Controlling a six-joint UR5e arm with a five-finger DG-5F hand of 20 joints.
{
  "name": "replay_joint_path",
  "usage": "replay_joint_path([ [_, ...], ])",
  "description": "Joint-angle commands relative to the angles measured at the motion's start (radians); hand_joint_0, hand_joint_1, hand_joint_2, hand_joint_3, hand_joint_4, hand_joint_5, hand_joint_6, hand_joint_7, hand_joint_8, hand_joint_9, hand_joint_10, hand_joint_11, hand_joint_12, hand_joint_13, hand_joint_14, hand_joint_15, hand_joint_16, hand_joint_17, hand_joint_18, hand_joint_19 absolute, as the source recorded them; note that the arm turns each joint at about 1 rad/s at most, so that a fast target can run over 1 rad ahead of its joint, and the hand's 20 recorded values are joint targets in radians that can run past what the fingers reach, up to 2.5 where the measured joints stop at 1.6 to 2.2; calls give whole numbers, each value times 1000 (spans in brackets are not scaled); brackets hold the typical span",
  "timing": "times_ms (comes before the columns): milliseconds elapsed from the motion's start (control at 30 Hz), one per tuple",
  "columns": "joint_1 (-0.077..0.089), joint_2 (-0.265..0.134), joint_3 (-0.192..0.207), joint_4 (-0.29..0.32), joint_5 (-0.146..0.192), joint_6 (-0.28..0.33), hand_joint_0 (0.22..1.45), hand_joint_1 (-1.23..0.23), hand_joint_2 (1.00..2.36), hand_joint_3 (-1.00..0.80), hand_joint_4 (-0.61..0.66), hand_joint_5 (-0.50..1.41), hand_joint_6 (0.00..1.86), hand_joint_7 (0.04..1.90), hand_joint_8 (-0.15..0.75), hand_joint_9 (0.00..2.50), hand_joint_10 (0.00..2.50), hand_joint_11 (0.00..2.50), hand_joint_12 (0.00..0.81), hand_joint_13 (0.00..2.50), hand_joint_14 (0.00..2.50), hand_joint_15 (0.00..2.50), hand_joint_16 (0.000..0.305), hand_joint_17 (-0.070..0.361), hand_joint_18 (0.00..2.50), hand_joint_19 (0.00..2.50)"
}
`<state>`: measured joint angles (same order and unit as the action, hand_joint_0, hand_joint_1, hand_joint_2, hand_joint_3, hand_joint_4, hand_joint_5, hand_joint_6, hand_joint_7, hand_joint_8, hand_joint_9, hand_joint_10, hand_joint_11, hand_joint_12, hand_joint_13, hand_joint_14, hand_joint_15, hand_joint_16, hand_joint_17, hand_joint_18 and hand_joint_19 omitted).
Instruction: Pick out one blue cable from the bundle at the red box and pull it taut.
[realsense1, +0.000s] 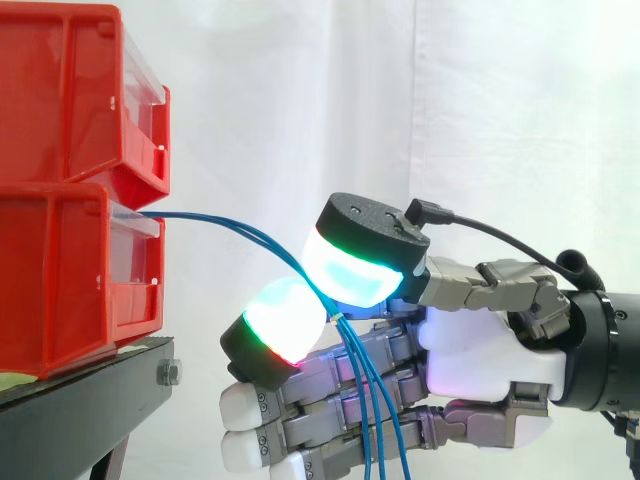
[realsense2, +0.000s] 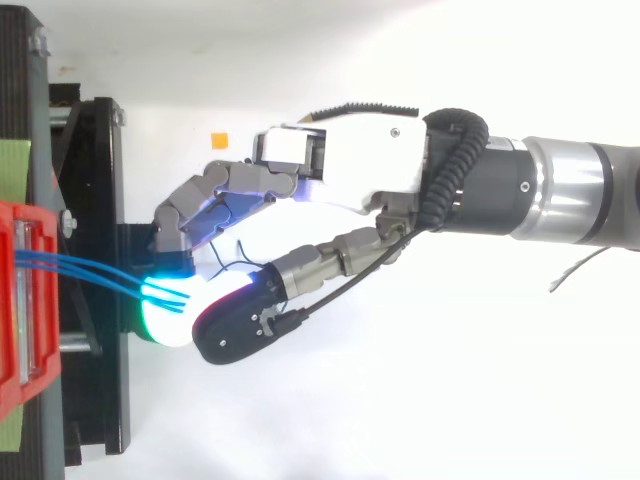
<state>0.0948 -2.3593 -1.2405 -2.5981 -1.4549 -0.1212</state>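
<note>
The hand pinches several thin blue cables between its glowing pads, near the lower red plastic bin. It should probably keep just one, then draw away level.

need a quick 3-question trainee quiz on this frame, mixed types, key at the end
1. True or false: the robot hand pinches blue cables between its glowing pads.
2. Where do the cables come out? A) upper red bin B) lower red bin C) black stand
3. Fill in: past the pinch, the loose lengths of cable hang ___.
Key: 1 true; 2 B; 3 down.
</note>
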Motion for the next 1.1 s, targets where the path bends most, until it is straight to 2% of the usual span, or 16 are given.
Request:
replay_joint_path([
  [0,-4,9,19,-80,-5,-1,610,-668,1021,-271,67,-211,905,879,252,677,12,335,316,574,9,206,45,102,469,388],
  [133,-4,32,19,-111,-9,-8,611,-667,1020,-274,66,-211,905,876,249,673,12,334,314,575,8,210,45,102,468,395],
  [200,-6,58,19,-145,-10,-26,611,-667,1020,-276,66,-211,905,875,249,675,12,335,314,574,10,213,45,102,469,396],
  [367,-9,80,19,-215,-19,-43,612,-666,1020,-281,69,-211,905,874,250,673,12,334,315,575,8,206,45,102,471,396],
  [500,-9,84,19,-246,-25,-43,615,-670,1019,-287,68,-211,905,867,250,675,12,334,317,577,10,210,45,102,478,393],
  [867,-4,117,22,-252,-21,-46,627,-711,1016,-327,61,-211,904,864,252,682,14,330,315,589,8,205,46,103,509,379],
  [1067,-6,120,35,-263,-18,-47,632,-729,1015,-350,63,-210,904,873,250,689,12,344,317,595,8,203,46,105,523,379],
])
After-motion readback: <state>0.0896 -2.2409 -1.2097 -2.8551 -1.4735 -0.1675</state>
